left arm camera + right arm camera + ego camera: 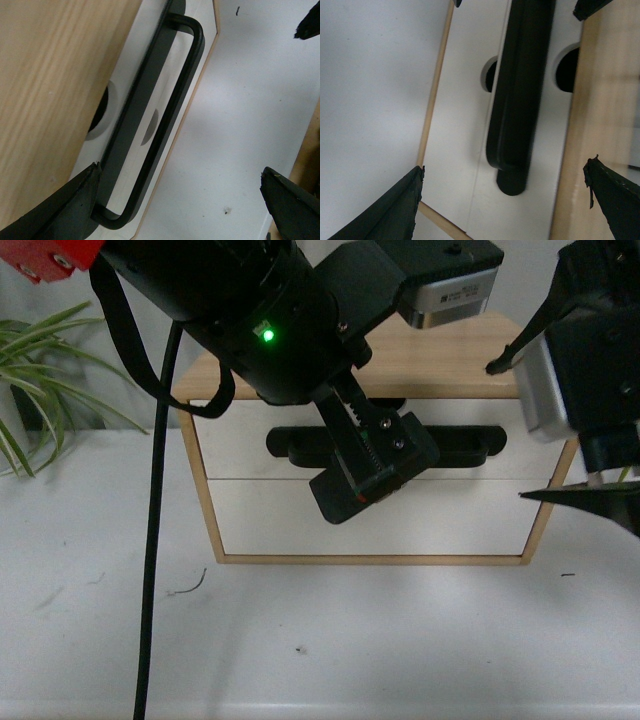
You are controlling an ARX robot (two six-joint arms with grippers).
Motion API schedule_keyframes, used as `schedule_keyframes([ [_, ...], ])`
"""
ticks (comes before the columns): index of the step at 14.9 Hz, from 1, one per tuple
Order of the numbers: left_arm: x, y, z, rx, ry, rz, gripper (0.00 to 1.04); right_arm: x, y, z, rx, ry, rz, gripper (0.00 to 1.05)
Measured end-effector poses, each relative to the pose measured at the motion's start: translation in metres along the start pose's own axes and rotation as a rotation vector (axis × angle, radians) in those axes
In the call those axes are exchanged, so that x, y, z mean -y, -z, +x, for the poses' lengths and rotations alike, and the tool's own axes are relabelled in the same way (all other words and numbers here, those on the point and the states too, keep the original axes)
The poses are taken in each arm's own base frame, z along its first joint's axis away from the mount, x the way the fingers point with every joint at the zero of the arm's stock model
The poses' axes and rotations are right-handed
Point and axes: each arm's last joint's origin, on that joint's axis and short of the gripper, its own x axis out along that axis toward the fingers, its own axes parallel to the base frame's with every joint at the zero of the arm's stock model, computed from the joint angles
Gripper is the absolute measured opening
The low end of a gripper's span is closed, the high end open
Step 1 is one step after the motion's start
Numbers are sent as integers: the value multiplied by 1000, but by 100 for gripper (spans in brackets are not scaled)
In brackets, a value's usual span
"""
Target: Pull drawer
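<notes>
A small wooden cabinet (450, 365) stands on the white table. Its upper drawer (235, 440) is white-fronted with a long black bar handle (470, 445) and looks shut flush. My left gripper (355, 490) hangs open in front of the handle's middle, hiding part of it. In the left wrist view the handle (165, 110) runs beside one finger (75, 200), the left gripper (180, 200) holds nothing, and the notch (102, 112) shows. My right gripper (512, 432) is open at the handle's right end. The handle end (512, 145) sits between that gripper's (505, 195) spread fingers, untouched.
Below is a plain white drawer front (300, 525) with no handle. A potted plant (30, 370) stands at far left. A black cable (155, 540) hangs down over the white table (350, 640) to the left of the cabinet.
</notes>
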Motion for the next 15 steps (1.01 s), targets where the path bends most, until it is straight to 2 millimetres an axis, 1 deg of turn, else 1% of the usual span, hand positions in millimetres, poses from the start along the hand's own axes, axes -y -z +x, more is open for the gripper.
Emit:
schedule_keyframes([
  [2, 4, 1, 8, -10, 17, 3, 98, -5, 2, 10, -3, -18, 23, 98],
  [4, 7, -1, 11, -4, 21, 10, 98, -4, 2, 12, -8, -7, 33, 98],
  [6, 10, 0, 13, -3, 29, 15, 98, -8, 0, 18, -6, -27, 49, 98],
  [8, 15, 2, 22, -12, 38, 19, 98, -16, 0, 26, -4, -51, 64, 98],
  [10, 19, 4, 31, -20, 39, 23, 98, -17, -2, 31, -1, -55, 70, 98],
  [12, 19, 5, 36, -15, 30, 20, 98, -17, -2, 33, -1, -48, 73, 98],
  [15, 18, 6, 43, -18, 30, 13, 98, -24, 2, 42, -14, -80, 100, 98],
])
